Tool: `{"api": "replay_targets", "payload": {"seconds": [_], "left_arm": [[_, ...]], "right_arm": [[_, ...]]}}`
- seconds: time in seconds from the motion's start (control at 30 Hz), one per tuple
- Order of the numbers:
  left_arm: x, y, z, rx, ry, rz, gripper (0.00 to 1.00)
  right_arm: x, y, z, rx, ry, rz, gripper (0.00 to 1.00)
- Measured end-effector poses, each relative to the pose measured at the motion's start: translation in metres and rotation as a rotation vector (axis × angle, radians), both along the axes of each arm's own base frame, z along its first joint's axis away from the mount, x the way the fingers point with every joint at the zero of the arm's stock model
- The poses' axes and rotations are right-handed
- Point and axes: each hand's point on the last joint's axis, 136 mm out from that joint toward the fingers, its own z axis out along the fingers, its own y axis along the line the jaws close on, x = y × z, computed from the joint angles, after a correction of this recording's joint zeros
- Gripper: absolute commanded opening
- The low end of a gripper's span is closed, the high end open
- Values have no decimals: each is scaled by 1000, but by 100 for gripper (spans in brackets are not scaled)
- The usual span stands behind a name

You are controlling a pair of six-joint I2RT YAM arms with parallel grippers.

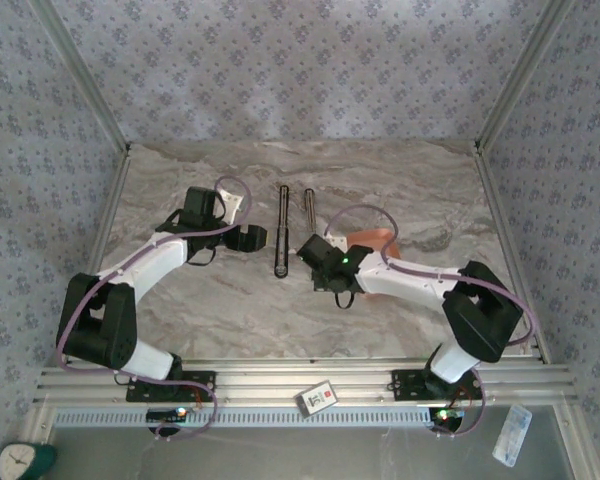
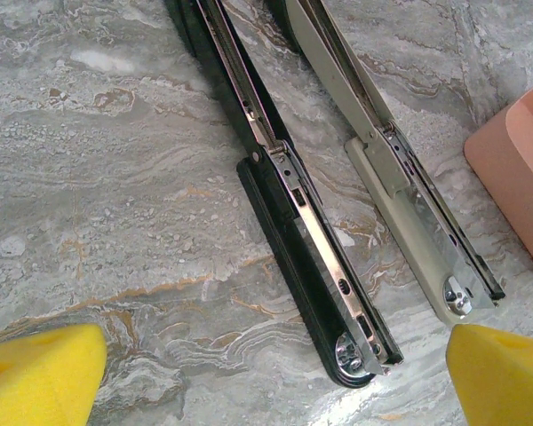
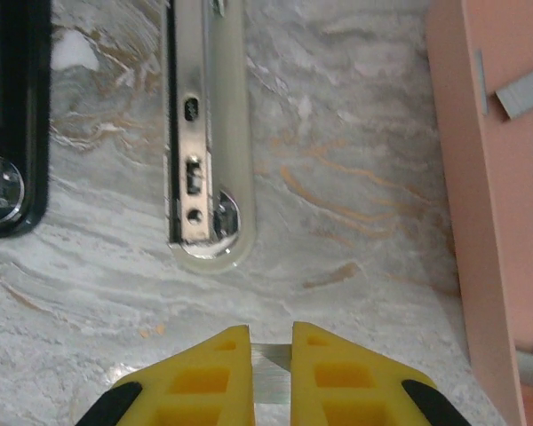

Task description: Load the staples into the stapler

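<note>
- While the right gripper [image 3: 271,342] sits pinched on a short staple strip [image 3: 268,377], with the yellow pads tight against its two sides, most of that strip is hidden between them.
- Just ahead of those jaws and a touch to the left lies the near end of the pale stapler [image 3: 209,133], opened flat. Its metal channel runs lengthwise straight away from me, so I reckon the strip has to line up with that axis.
- The black stapler [image 3: 13,115] lies parallel, further left. The pink tray [image 3: 489,195] with spare staples [image 3: 524,93] is on my right.
- The left gripper [image 2: 266,382] hangs wide apart and empty to the left of both staplers. The right arm is better placed for the pale one.
- The marble tabletop [image 3: 355,177] is flat and bare between things, and the papered walls [image 1: 300,70] stand well back.
</note>
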Motion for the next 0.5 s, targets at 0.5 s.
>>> {"api": "replay_targets", "payload": {"seconds": [0.5], "left_arm": [[0, 1, 0, 3, -2, 3, 98]], "right_arm": [[32, 17, 2, 46, -51, 97, 13]]}}
